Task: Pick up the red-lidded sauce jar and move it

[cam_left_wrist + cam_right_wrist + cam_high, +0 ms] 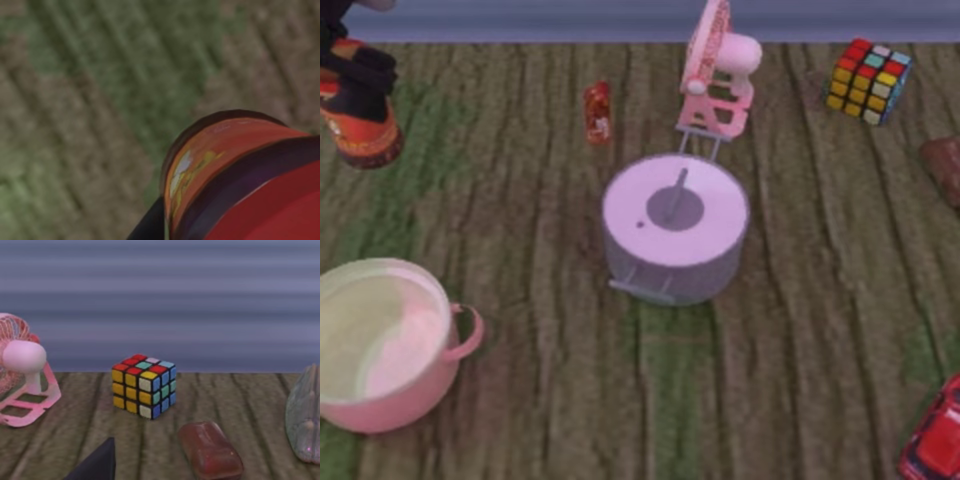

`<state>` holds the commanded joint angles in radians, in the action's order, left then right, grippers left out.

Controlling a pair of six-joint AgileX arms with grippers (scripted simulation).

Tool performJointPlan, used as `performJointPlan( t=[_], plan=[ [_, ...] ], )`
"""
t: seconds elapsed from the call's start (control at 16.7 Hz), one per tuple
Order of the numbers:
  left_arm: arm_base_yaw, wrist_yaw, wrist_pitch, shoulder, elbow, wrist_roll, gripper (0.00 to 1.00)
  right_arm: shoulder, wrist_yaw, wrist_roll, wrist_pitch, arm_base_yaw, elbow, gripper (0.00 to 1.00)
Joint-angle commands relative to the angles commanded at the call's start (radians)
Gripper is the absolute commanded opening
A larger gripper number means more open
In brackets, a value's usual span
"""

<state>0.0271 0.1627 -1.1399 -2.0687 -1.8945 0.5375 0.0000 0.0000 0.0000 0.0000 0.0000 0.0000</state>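
Observation:
The red-lidded sauce jar (362,128) is at the table's far left back corner, with my left gripper (355,72) shut on it from above. In the left wrist view the jar's orange-red label (200,165) and wide red lid (280,210) fill the near corner, and one dark finger (148,227) lies against its side. The table shows well beyond the jar there. My right arm is parked outside the top view; its wrist view shows one dark fingertip (100,462) set off to the side, open with nothing in it.
A slim red bottle (597,110), a pink fan (718,75) and a pale round drum (675,225) stand mid-table. A pink pot (385,340) is front left. At the right are a Rubik's cube (867,82), a brown lump (945,168) and a red toy car (935,440).

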Motion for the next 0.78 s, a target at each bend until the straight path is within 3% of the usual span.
performJointPlan(
  t=[0.36, 0.78],
  plan=[
    [-0.035, -0.024, 0.031, 0.013, 0.036, -0.068, 0.0, 0.0, 0.0, 0.0, 0.0, 0.0, 0.0, 1.0],
    [-0.21, -0.148, 0.189, 0.097, 0.265, -0.518, 0.0, 0.0, 0.0, 0.0, 0.0, 0.0, 0.0, 1.0]
  ],
)
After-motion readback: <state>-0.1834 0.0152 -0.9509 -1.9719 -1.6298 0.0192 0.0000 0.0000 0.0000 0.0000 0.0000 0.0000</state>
